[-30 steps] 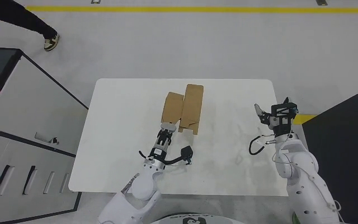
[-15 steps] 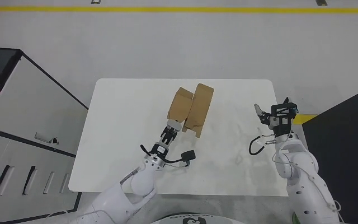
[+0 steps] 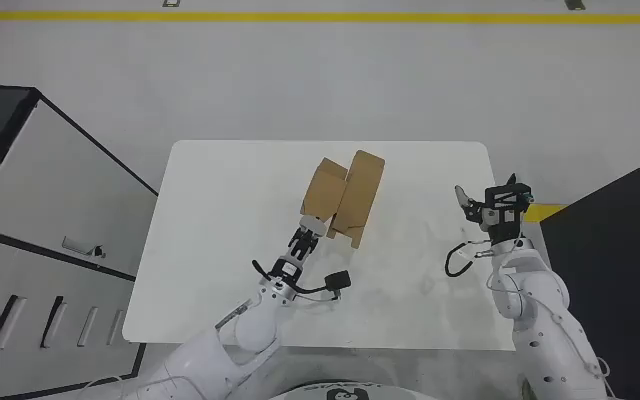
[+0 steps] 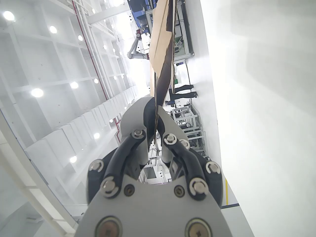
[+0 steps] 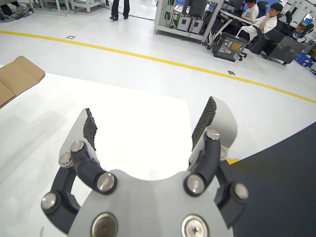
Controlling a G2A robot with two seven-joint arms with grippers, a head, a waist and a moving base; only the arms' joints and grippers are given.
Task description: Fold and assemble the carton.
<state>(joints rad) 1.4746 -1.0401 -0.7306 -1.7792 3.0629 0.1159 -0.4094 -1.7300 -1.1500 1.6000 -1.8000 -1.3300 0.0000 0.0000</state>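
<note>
Clamping the carton's (image 3: 343,195) near edge, the left gripper (image 3: 308,231) holds it tilted. Right gripper (image 5: 150,109): spread apart, at the table's (image 3: 220,230) right edge.

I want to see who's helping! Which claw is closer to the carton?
Left. The left claw is clamped on the carton's near edge. The right claw hangs open by the table's right edge, well apart from the carton.
</note>
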